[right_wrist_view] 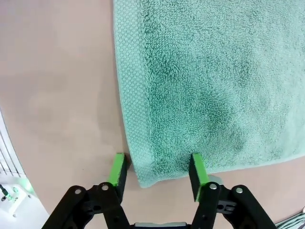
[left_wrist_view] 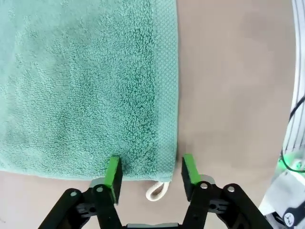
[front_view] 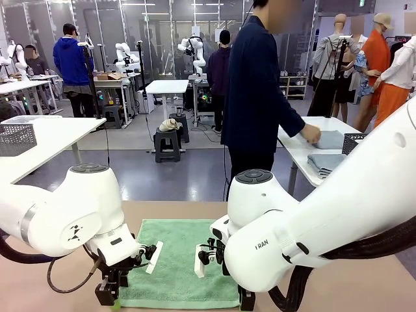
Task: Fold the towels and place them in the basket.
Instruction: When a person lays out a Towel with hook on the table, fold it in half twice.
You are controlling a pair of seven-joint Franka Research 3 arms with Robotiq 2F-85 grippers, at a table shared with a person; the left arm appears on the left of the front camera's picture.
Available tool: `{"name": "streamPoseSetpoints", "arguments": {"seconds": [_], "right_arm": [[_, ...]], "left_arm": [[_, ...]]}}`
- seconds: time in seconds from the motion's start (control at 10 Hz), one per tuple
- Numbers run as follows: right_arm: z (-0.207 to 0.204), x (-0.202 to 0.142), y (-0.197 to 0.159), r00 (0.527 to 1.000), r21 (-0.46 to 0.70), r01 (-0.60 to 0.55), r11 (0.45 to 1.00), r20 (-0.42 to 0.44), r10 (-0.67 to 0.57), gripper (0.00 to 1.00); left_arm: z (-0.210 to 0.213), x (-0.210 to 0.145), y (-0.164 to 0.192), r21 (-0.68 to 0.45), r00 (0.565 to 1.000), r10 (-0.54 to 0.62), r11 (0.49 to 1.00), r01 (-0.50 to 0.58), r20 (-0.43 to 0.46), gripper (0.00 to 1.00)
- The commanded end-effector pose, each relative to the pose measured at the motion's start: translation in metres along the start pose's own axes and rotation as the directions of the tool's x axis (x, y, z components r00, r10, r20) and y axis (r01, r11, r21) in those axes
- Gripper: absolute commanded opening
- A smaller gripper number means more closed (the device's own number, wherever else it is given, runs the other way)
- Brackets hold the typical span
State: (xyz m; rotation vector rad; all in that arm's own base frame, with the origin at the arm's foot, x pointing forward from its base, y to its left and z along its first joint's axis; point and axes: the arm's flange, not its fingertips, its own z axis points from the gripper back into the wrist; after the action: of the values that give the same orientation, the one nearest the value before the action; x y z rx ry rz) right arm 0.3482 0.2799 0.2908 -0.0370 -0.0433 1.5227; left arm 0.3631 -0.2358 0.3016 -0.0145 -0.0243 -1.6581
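Observation:
One mint-green towel (front_view: 175, 260) lies flat and unfolded on the tan table between my two arms. In the left wrist view my left gripper (left_wrist_view: 151, 172) is open and straddles a near corner of the towel (left_wrist_view: 86, 86), right over its white loop (left_wrist_view: 156, 190). One green pad rests on the cloth, the other on bare table beside the edge. My right gripper (right_wrist_view: 158, 171) is open too and straddles the other near corner of the towel (right_wrist_view: 214, 81). A dark grey mesh basket (front_view: 16, 138) stands on a white table far left. Part of another mesh basket (front_view: 354, 142) sits on the right-hand table.
Bare table (front_view: 364, 286) lies on either side of the towel. A person (front_view: 260, 97) stands beyond the far edge, turned to a side table, one hand on folded grey-blue cloths (front_view: 327, 140). More grey cloths (front_view: 325, 162) lie beside those.

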Motion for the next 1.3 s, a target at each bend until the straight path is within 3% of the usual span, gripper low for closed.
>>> {"name": "streamPoseSetpoints", "arguments": {"seconds": [0.0, 0.1, 0.5, 0.6, 0.7, 0.8, 0.9, 1.0, 1.1, 1.2], "right_arm": [[0.0, 0.0, -0.005, 1.0, -0.009, -0.011, 1.0, 0.021, 0.011, 0.51], [0.001, 0.001, -0.005, 1.0, -0.012, -0.009, 1.0, 0.018, 0.01, 0.51], [0.003, 0.0, -0.005, 1.0, -0.012, -0.005, 1.0, 0.015, 0.005, 0.51], [0.003, 0.0, -0.006, 1.0, -0.011, 0.0, 1.0, 0.017, 0.0, 0.31], [0.005, 0.0, -0.006, 1.0, -0.011, 0.003, 1.0, 0.015, -0.003, 0.31], [0.007, 0.0, -0.007, 1.0, -0.013, 0.006, 1.0, 0.015, -0.005, 0.11], [0.008, 0.0, -0.007, 1.0, -0.013, 0.007, 1.0, 0.014, -0.007, 0.29], [0.01, 0.0, -0.008, 1.0, -0.013, 0.009, 1.0, 0.014, -0.009, 0.14], [0.012, 0.0, -0.008, 1.0, -0.017, 0.009, 1.0, 0.014, -0.008, 0.09], [0.013, 0.001, -0.008, 1.0, -0.019, 0.007, 1.0, 0.015, -0.007, 0.0]], "left_arm": [[-0.002, 0.002, 0.0, 0.041, 1.0, 0.0, 0.999, 0.001, -0.023, 0.49], [-0.001, 0.003, 0.0, 0.041, 1.0, 0.005, 0.999, -0.004, -0.018, 0.43], [-0.001, 0.004, 0.002, 0.042, 1.0, 0.008, 0.999, -0.007, -0.029, 0.43], [0.0, 0.006, 0.001, 0.044, 0.999, 0.004, 0.999, -0.003, -0.038, 0.23], [0.002, 0.006, 0.001, 0.043, 0.999, 0.004, 0.999, -0.002, -0.039, 0.23], [0.005, 0.006, 0.002, 0.043, 0.999, 0.006, 0.999, -0.004, -0.038, 0.03], [0.008, 0.005, 0.003, 0.043, 0.999, 0.009, 0.999, -0.007, -0.037, 0.17], [0.01, 0.004, 0.004, 0.044, 0.999, 0.01, 0.999, -0.009, -0.038, 0.0], [0.012, 0.004, 0.004, 0.046, 0.999, 0.01, 0.999, -0.009, -0.04, 0.04], [0.013, 0.004, 0.004, 0.047, 0.999, 0.01, 0.999, -0.008, -0.041, 0.0]]}}
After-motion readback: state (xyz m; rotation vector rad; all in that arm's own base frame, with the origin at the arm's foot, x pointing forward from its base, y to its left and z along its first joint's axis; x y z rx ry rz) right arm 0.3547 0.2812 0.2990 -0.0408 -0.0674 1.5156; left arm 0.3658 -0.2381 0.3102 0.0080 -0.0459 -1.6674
